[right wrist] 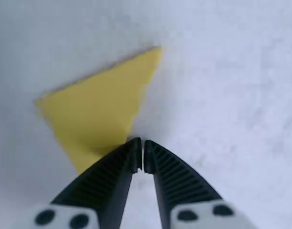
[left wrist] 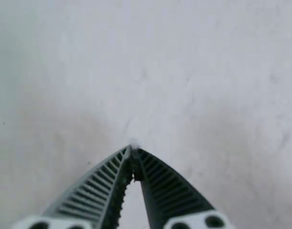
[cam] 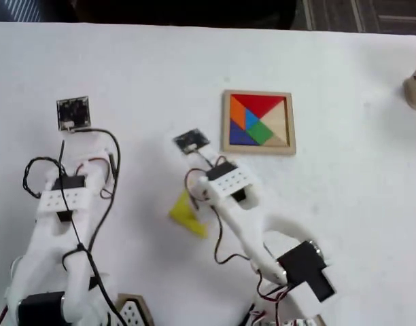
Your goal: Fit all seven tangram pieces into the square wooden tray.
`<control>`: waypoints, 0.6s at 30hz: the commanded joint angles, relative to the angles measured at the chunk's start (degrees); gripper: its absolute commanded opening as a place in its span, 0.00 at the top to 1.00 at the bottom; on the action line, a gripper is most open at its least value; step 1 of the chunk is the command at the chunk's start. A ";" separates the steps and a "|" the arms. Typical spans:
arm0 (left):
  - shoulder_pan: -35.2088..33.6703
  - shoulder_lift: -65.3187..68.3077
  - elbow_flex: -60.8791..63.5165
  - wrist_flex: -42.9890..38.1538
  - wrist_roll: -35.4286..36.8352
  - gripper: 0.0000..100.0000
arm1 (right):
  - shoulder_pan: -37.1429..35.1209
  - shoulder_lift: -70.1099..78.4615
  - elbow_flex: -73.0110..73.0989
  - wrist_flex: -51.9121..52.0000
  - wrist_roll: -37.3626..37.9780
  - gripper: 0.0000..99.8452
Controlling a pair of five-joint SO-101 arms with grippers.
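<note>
— How was the left claw (left wrist: 134,153) standing?

— Its tips were pressed together on nothing, with bare worktop (left wrist: 193,71) under and ahead of it. I'd judge it had no part in this step.

— And the piece to be fetched?

— The yellow triangle (right wrist: 96,105) lay flat on the worktop, just beside the right claw (right wrist: 140,148) on the side toward the left arm. One of its edges ran right up to the tips. That claw was closed as well, with barely a sliver between the fingers, and it held nothing.

— So how should the pickup have gone?

— As I read it, the fingers needed to part wide first. Then they should have come down astride a corner, one finger on either side, because a thin flat piece gives little to bite on. A pinch at the very point risked the triangle pivoting or skidding away over the smooth surface.

— Where was the wooden tray (cam: 259,151)?

— It sat out beyond the right claw, well apart from the triangle. A red piece (cam: 261,104) and orange, blue and green ones were already seated in it. A pale wedge (cam: 280,125) along one side looked like the remaining gap, though I couldn't tell whether it was empty. The triangle would probably have needed turning to match that wedge before going down.
</note>
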 commanded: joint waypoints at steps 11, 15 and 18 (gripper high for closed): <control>-0.40 0.13 -0.09 -1.41 0.44 0.98 | 28.35 1.89 -16.26 -2.86 -0.70 0.98; -0.40 0.13 -0.09 -1.41 0.44 0.98 | 32.66 7.43 -19.34 -15.52 -0.62 0.98; -0.48 0.13 -0.09 -1.41 0.44 0.98 | 34.07 13.05 -24.18 -19.47 -0.62 0.98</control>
